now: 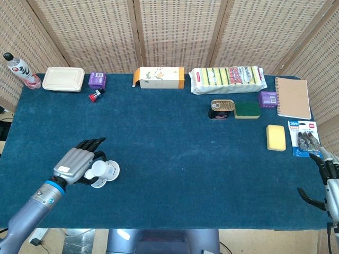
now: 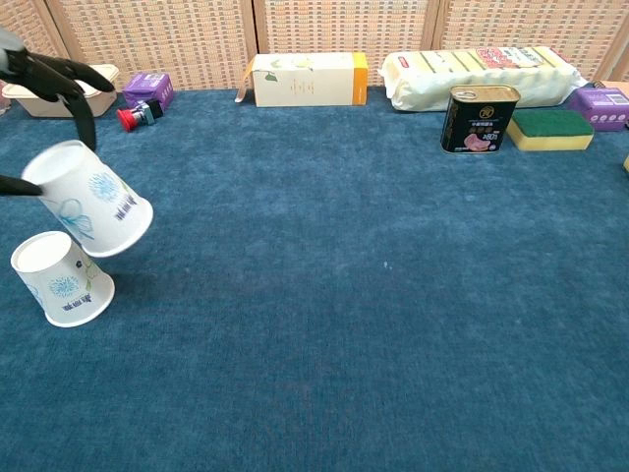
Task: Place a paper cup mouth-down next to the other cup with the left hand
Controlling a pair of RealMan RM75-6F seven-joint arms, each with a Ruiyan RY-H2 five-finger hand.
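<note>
My left hand [image 1: 79, 163] grips a white paper cup with blue flowers [image 2: 88, 211] and holds it tilted above the blue table, its mouth pointing down and to the right. In the chest view only the dark fingers [image 2: 59, 74] and the thumb show around this cup. A second matching cup [image 2: 61, 282] stands mouth-down on the cloth just below and left of the lifted one, apart from it. In the head view the held cup [image 1: 106, 170] covers most of that second cup. My right hand [image 1: 328, 182] hangs at the table's front right corner, fingers apart and empty.
Along the back edge stand a bottle [image 1: 20, 70], a lunch box [image 1: 63, 79], a purple box [image 1: 97, 80], a carton [image 1: 159, 77] and a sponge pack [image 1: 228, 79]. A tin [image 2: 479, 118], green sponge [image 2: 550, 128], notebook [image 1: 292, 98] and yellow sponge [image 1: 275, 137] lie at the right.
</note>
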